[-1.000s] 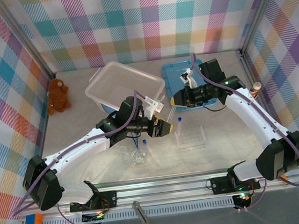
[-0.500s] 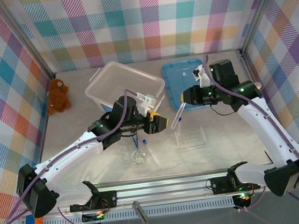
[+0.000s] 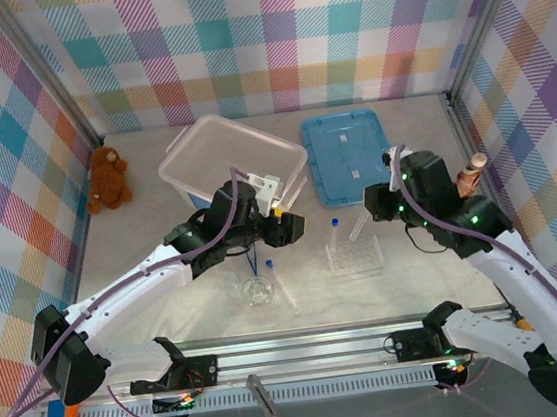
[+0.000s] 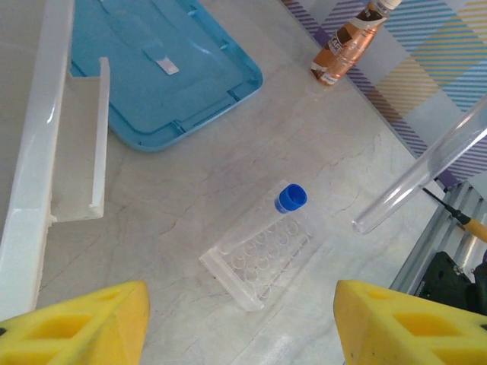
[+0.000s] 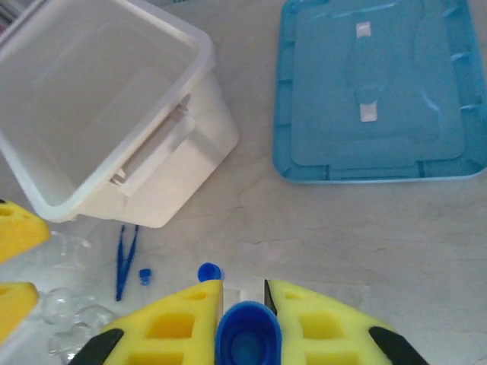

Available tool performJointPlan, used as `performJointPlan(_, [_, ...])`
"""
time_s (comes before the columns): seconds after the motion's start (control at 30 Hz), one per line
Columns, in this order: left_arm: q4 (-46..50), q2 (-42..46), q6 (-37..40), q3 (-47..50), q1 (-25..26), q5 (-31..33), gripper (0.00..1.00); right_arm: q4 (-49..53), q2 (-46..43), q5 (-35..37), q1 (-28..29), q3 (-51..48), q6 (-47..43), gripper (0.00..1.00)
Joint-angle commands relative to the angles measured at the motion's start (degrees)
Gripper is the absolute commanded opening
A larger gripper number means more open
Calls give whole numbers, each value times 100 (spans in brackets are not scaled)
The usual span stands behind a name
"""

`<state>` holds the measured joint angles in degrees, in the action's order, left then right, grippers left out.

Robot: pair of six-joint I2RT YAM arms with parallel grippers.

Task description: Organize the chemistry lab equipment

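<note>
My right gripper is shut on a clear test tube with a blue cap, which hangs tilted high up near the small clear tube rack. In the left wrist view that tube slants in from the right above the rack. One blue-capped tube stands in the rack's far left corner. My left gripper is open and holds nothing, hovering left of the rack. Round clear glassware, dark-blue tweezers and a blue-capped test tube lie near the front.
A clear plastic bin stands at the back, with its blue lid flat to the right of it. A brown bottle stands by the right wall. A brown teddy bear sits at the left wall.
My right gripper has carried the tube from over the blue lid forward and right, to high up near the rack. My left gripper has opened wider and drawn back a little.
</note>
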<state>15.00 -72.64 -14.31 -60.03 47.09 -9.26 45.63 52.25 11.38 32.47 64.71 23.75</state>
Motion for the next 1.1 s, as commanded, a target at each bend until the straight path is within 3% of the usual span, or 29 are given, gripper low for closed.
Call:
performJointPlan(0.0, [-41, -37, -100, 30, 41, 184, 65, -364, -272, 1465, 445, -460, 229, 14])
performJointPlan(0.27, [-59, -32, -151, 87, 44, 328, 65, -756, -315, 2469, 1183, -1128, 360, 14])
performJointPlan(1.07, [-200, -94, -433, 372, -86, 453, 66, -1531, 109, 2482, 1540, -1957, 811, 15])
